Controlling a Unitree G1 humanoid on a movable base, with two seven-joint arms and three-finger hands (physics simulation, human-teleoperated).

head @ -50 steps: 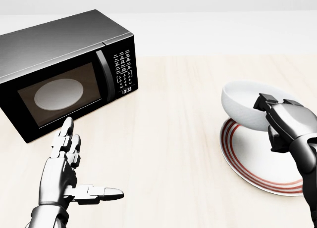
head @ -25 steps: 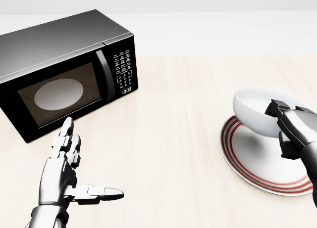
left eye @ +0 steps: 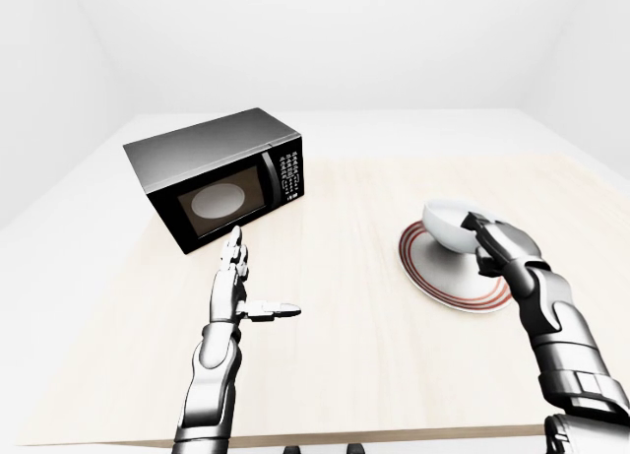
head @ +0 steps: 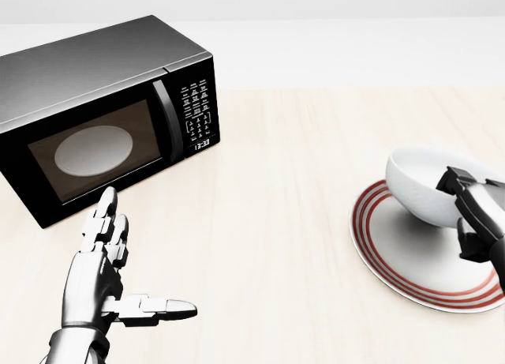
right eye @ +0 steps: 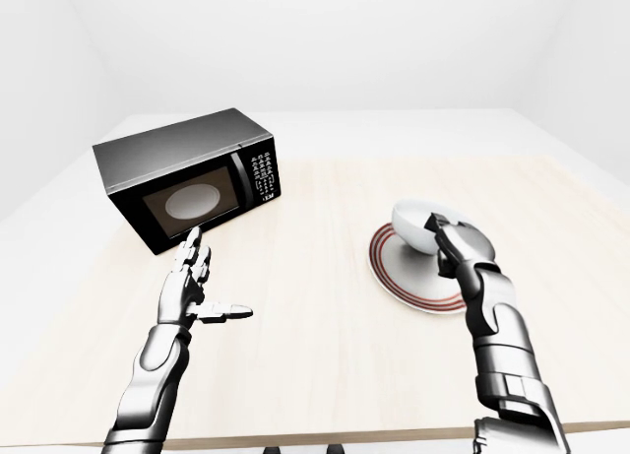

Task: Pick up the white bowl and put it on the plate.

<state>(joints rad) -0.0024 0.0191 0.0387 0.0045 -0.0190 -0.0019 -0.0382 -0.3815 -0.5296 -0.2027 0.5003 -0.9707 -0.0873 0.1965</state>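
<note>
Round white bowl [head: 422, 184] tilted, over the red-ringed white plate [head: 410, 257] at the head view's right, pinched at its rim by the dark right hand [head: 476, 210]. Silver left hand [head: 101, 261] spread empty over the pale wooden table [head: 276, 222], below the closed black microwave [head: 102, 103].

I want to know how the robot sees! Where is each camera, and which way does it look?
Head view: on the head, looking down close at the microwave, bowl and plate; shows both hands.
Left-eye view: on the head, looking wider across the table; shows both arms, right hand at the bowl.
Right-eye view: beside it, nearly the same picture; left hand open.
All share microwave, bowl, plate.
</note>
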